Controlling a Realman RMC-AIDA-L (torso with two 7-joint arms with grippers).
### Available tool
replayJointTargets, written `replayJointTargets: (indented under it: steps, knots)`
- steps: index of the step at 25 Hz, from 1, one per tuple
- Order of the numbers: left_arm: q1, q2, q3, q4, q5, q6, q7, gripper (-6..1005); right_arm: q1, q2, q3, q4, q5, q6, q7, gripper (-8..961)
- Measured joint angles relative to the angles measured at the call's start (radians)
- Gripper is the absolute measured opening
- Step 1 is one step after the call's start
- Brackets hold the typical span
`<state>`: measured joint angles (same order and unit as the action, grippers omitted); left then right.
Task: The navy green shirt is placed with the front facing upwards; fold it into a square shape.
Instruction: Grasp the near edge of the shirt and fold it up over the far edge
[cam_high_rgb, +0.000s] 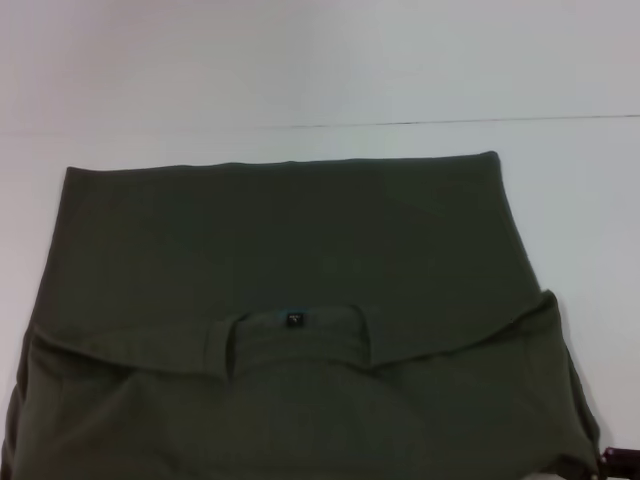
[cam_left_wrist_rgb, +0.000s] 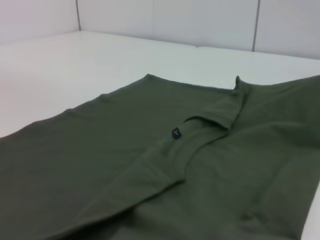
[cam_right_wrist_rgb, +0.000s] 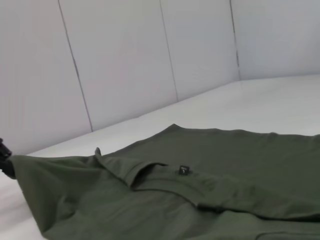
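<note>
The navy green shirt (cam_high_rgb: 290, 240) lies flat on the white table, taking up most of the head view. Its plain green lower part is folded up over the chest, so the lettering is hidden. The collar with the small blue neck label (cam_high_rgb: 294, 319) shows near the middle front; the label also shows in the left wrist view (cam_left_wrist_rgb: 175, 133) and the right wrist view (cam_right_wrist_rgb: 184, 170). A small dark piece of my right gripper (cam_high_rgb: 618, 462) shows at the shirt's near right corner. A dark piece, likely my left gripper (cam_right_wrist_rgb: 4, 161), sits at a shirt corner.
The white table (cam_high_rgb: 320, 60) stretches bare beyond the shirt's far edge and to its right (cam_high_rgb: 600, 220). Pale panelled walls (cam_right_wrist_rgb: 125, 60) stand behind the table in both wrist views.
</note>
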<state>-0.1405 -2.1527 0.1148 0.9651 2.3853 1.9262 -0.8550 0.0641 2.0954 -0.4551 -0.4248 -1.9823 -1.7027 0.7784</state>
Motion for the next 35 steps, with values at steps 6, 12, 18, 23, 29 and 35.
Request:
replayJointTargets:
  steps: [6, 12, 18, 23, 29, 35]
  knots:
    - [-0.006, 0.003, 0.002, 0.001, 0.0, 0.014, 0.003, 108, -0.026, -0.003, 0.019, -0.011, -0.001, -0.008, -0.001, 48]
    - [-0.006, 0.005, 0.007, 0.001, 0.04, 0.031, 0.023, 111, -0.037, -0.004, 0.024, -0.011, -0.005, -0.045, -0.008, 47]
    - [-0.012, 0.013, -0.014, 0.006, 0.066, 0.062, 0.042, 114, -0.051, -0.006, 0.042, -0.013, -0.015, -0.066, -0.011, 48]
    - [-0.025, 0.017, -0.044, -0.01, 0.058, 0.056, 0.016, 116, -0.038, -0.006, 0.081, -0.009, -0.015, -0.065, 0.001, 48]
    - [-0.051, 0.031, -0.123, -0.034, 0.054, 0.041, -0.056, 119, 0.007, -0.01, 0.119, -0.016, -0.014, -0.066, 0.138, 49]
    - [-0.068, 0.036, -0.148, -0.038, 0.042, 0.03, -0.116, 122, 0.031, -0.008, 0.112, -0.05, -0.015, -0.083, 0.179, 48]
